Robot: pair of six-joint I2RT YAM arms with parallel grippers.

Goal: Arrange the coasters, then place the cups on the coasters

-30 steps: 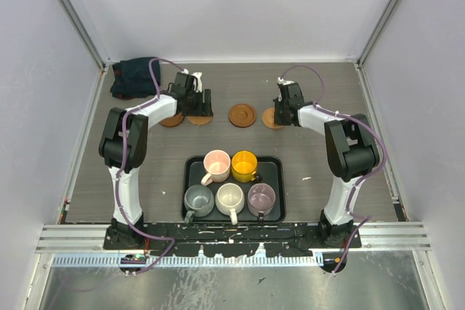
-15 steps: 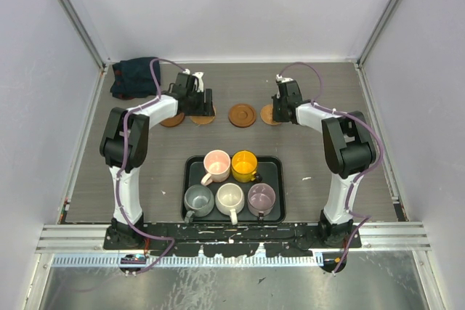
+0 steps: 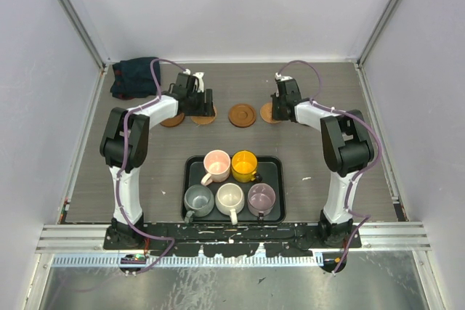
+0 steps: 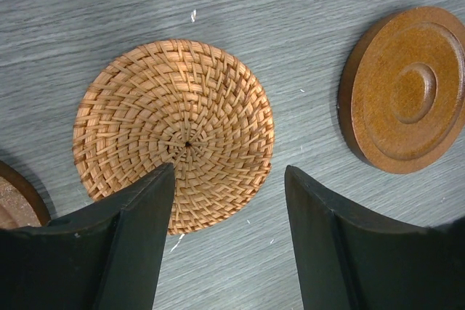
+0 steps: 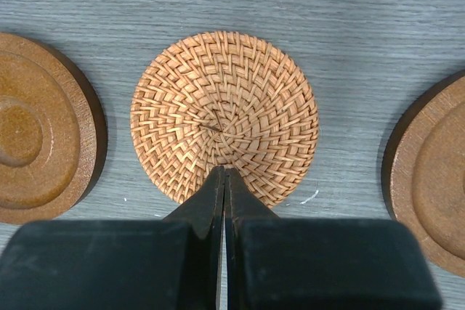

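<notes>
Lower centre: your five cups [image 3: 230, 196] sit in the black tray [image 3: 273, 170], untouched. Mid-frame: right claw [image 5: 225, 172], pinched shut, has nudged its woven coaster [image 5: 224, 117] slightly left toward the row. Left claw [image 4: 231, 172] gapes over a second woven coaster [image 4: 174, 121], narrowing. Arranging unfinished.

Probably a lab: white-walled booth [image 3: 232, 5], aluminium mounting rail [image 3: 73, 236].
</notes>
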